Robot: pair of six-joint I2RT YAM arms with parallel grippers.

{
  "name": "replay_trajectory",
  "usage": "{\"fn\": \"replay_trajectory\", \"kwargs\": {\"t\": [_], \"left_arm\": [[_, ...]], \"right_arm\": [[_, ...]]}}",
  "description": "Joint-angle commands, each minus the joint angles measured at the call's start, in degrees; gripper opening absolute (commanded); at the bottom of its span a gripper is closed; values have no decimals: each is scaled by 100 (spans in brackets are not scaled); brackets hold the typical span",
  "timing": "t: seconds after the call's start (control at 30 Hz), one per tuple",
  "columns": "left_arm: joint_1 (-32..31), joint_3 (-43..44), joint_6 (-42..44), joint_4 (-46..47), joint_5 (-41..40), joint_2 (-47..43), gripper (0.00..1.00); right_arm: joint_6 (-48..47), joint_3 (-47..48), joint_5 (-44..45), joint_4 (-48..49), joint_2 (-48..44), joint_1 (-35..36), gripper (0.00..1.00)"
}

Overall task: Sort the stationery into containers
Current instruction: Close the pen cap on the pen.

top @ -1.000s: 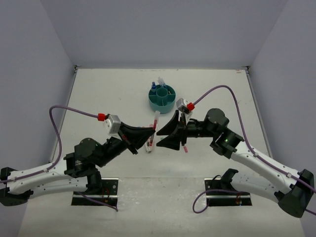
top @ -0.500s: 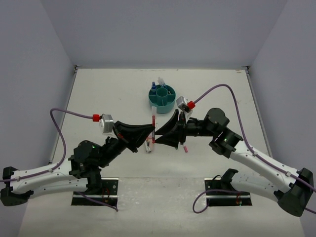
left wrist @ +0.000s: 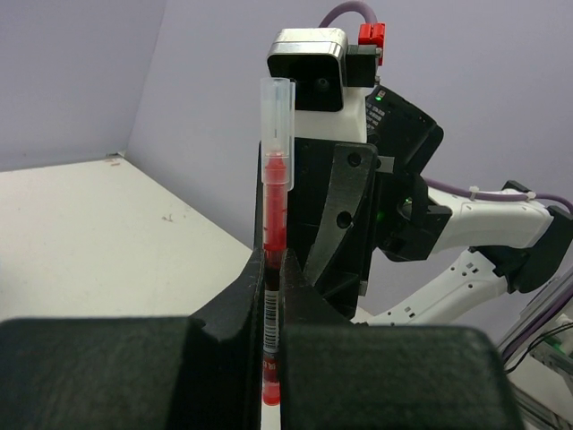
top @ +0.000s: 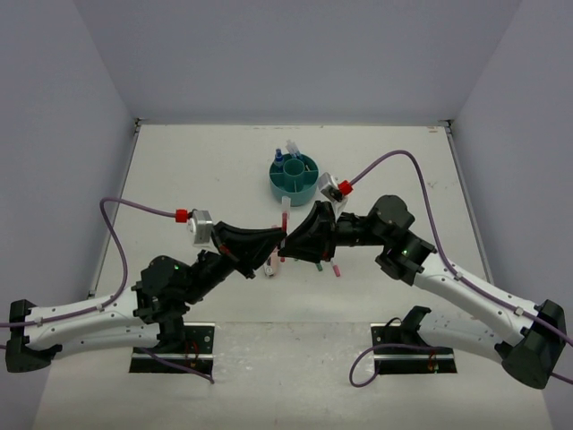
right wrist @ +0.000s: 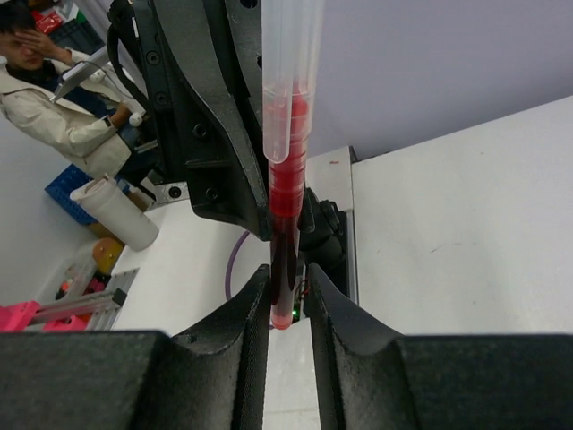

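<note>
Above the white surface [top: 179,170], left claw [left wrist: 273,305] clamps one red pen and right claw [right wrist: 286,296] is closing on it; handover seems underway, left should release next.

Left fingers [top: 258,238] and right fingers [top: 306,235] meet tip to tip, the left clamped on one red pen [top: 284,216], the right still closing on it

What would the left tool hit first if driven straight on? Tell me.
The right tool, facing the left tool head-on just past the red pen that the left tool clamps. The gap between them is hard to judge.
</note>
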Motion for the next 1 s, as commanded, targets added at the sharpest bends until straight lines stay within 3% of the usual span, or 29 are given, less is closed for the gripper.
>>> {"fn": "replay_trajectory", "kwargs": {"t": [0.0, 0.1, 0.2, 0.23, 0.3, 0.33, 0.4, 0.87, 0.93, 0.97], "left_arm": [[11, -70, 78, 446, 138, -2, 0], [11, -54, 88, 406, 136, -25, 0], [5, -47, 119, 236, 94, -60, 0], [4, -38, 143, 145, 89, -78, 7], [11, -18, 177, -30, 78, -107, 36], [11, -27, 182, -126, 69, -147, 44], [11, -61, 186, -270, 39, -238, 49], [11, 305, 446, -574, 606, 50, 38], [6, 360, 454, -639, 689, 178, 31], [2, 377, 450, -644, 685, 200, 22]], "right_arm": [[7, 280, -93, 324, 52, 49, 18], [-25, 302, -117, 288, 60, 57, 3], [-85, 345, -132, 111, 55, 58, 0], [-133, 362, -139, 26, 48, 58, 0], [-275, 427, -155, -155, 30, 62, 0], [-328, 453, -164, -301, 13, 62, 0], [-450, 523, -238, -544, 0, 58, 0], [-761, 869, -645, -1192, 244, 231, 0], [-789, 905, -669, -1244, 255, 238, 0], [-802, 910, -657, -1257, 250, 238, 0]]}}
